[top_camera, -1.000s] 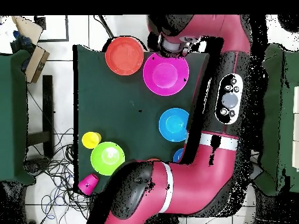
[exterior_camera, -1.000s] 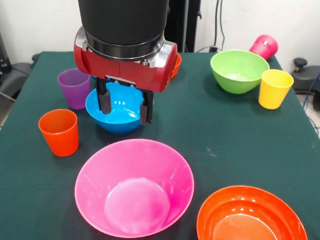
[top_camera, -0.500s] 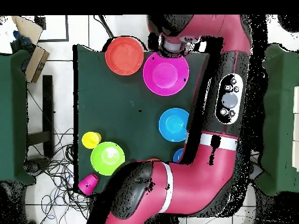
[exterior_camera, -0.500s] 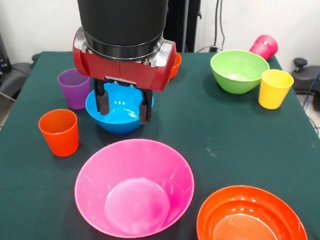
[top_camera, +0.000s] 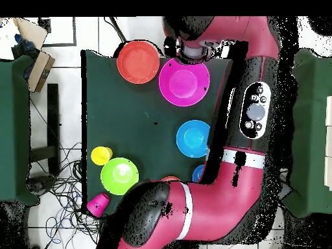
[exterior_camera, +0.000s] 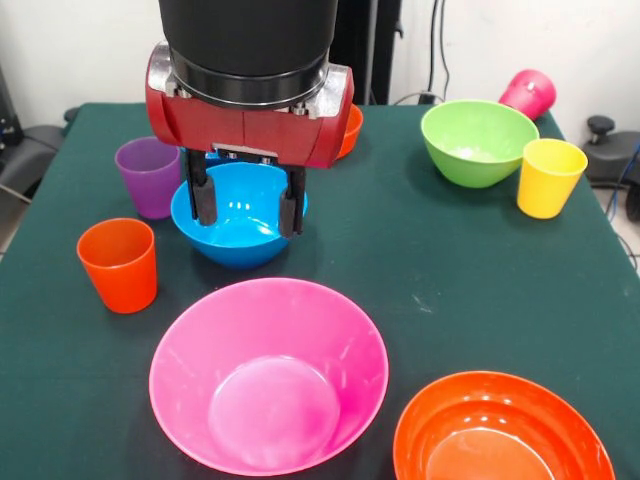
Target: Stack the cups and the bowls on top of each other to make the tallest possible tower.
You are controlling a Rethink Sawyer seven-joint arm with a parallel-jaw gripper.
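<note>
My gripper [exterior_camera: 248, 205] hangs open high over the near edge of the pink bowl, only lined up with the medium blue bowl [exterior_camera: 240, 225] in the front view, and nothing held. Left of it stand the purple cup [exterior_camera: 148, 175] and the orange cup [exterior_camera: 118, 263]. The very large pink bowl [exterior_camera: 268, 372] and the large orange bowl [exterior_camera: 500, 432] sit at the near edge. The lime green bowl [exterior_camera: 478, 140], the yellow cup [exterior_camera: 549, 177] and the tipped magenta cup [exterior_camera: 528, 92] are at the far right. A small orange bowl [exterior_camera: 351, 130] peeks out behind the arm. From overhead, a small blue bowl [top_camera: 198, 172] is half hidden.
The overhead view shows the pink bowl [top_camera: 184, 82], orange bowl [top_camera: 137, 61], blue bowl [top_camera: 193, 138], green bowl [top_camera: 119, 175], yellow cup [top_camera: 100, 155] and magenta cup [top_camera: 98, 204] on the dark green table [top_camera: 123, 110]. The red arm [top_camera: 256, 117] covers the table's right side.
The gripper has risen a little above the pink bowl's near edge and stayed open. The bowls and cups have not moved.
</note>
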